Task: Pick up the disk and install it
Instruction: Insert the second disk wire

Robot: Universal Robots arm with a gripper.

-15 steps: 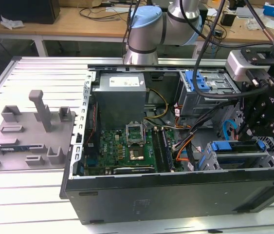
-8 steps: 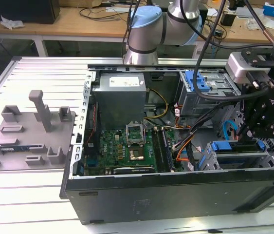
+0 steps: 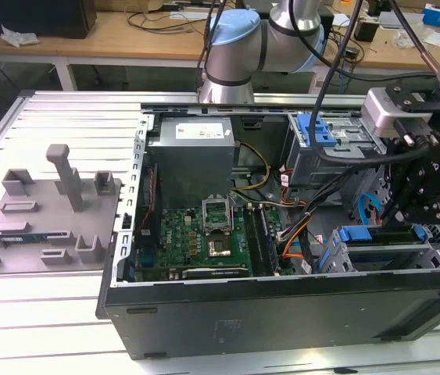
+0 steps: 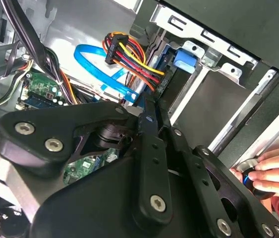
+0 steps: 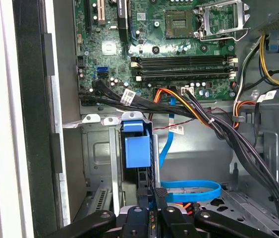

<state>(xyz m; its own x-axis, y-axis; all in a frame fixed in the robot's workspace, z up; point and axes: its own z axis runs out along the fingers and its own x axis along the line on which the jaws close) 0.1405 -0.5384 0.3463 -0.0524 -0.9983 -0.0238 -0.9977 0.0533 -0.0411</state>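
The end effector [image 3: 416, 205] hangs over the drive bay at the exterior view's right end of the open computer case [image 3: 282, 312]. In both wrist views its fingers [image 4: 151, 124] are nearly together, closed on something thin. The disk [image 5: 137, 153], edged by its blue bracket, stands on edge in the grey metal drive cage [image 5: 97, 158], directly beyond the fingertips. A person's hand [image 4: 273, 171] rests at the case edge.

Exterior view is looking down from afar at the open case [image 3: 282, 312]; both wrist views are peering close past the gripper [image 5: 151, 198] into its drive cage [image 5: 99, 163].
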